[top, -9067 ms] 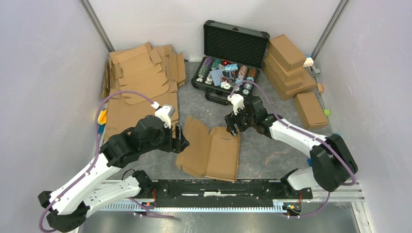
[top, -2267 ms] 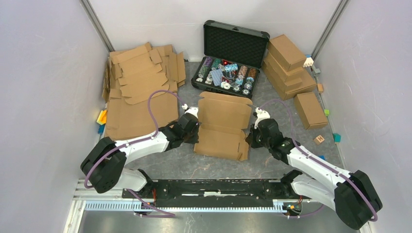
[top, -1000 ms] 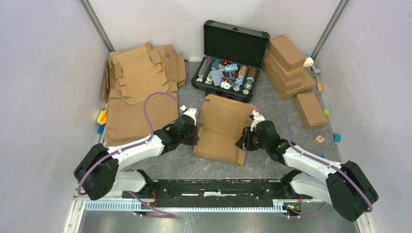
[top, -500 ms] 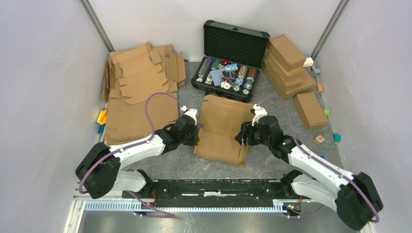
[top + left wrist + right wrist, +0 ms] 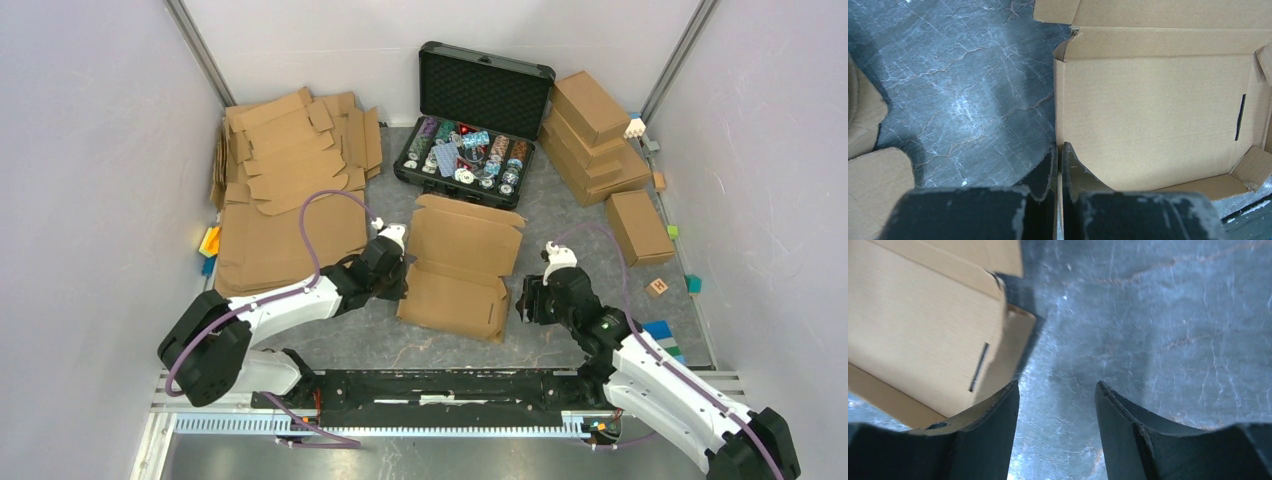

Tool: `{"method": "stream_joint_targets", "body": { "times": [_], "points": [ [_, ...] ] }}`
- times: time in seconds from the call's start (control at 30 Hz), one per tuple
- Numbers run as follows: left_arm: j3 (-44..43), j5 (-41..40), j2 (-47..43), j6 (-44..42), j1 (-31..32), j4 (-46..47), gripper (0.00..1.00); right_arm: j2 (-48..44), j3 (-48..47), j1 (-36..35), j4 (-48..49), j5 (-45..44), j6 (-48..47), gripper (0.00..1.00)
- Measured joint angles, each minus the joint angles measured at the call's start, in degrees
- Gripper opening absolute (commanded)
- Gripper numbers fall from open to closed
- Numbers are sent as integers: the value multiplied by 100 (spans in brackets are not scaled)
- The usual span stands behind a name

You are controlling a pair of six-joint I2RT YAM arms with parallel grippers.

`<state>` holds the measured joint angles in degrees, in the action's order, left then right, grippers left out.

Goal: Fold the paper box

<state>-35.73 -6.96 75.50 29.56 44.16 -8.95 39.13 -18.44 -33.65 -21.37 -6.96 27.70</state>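
Note:
The paper box lies half folded in the middle of the table, with its lid flap stretching toward the back and its side walls partly raised. My left gripper is shut on the box's left wall; in the left wrist view the cardboard edge runs straight between the pinched fingers of the left gripper, and the box floor spreads out to the right. Clear of the box's right wall, my right gripper hangs open. The right wrist view shows bare table between the right gripper's fingers, with the slotted box wall off to the left.
Flat cardboard blanks are piled at the back left. An open black case of chips stands at the back centre. Finished brown boxes are stacked at the back right, one more nearer. Small coloured blocks lie by the right wall.
My right gripper has drawn back from the box's right wall toward the near right. The left gripper keeps its hold, and the box has barely shifted.

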Motion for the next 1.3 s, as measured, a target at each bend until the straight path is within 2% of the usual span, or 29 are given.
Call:
{"method": "stream_joint_targets", "body": {
  "times": [0.23,0.77,0.9,1.07,1.3],
  "points": [
    [0,-11,0,0,-203,-24,2,160,365,9,59,-42,214,61],
    [127,308,-7,2,-321,232,2,758,909,55,2194,1753,813,64],
    [210,396,-15,2,-321,352,2,778,1012,57,2492,1996,953,64],
    [251,411,-20,2,-332,420,2,721,1062,107,2660,2133,1029,67],
    [334,407,-166,2,-332,490,2,490,1027,153,2197,1698,922,48]
  ]
}}
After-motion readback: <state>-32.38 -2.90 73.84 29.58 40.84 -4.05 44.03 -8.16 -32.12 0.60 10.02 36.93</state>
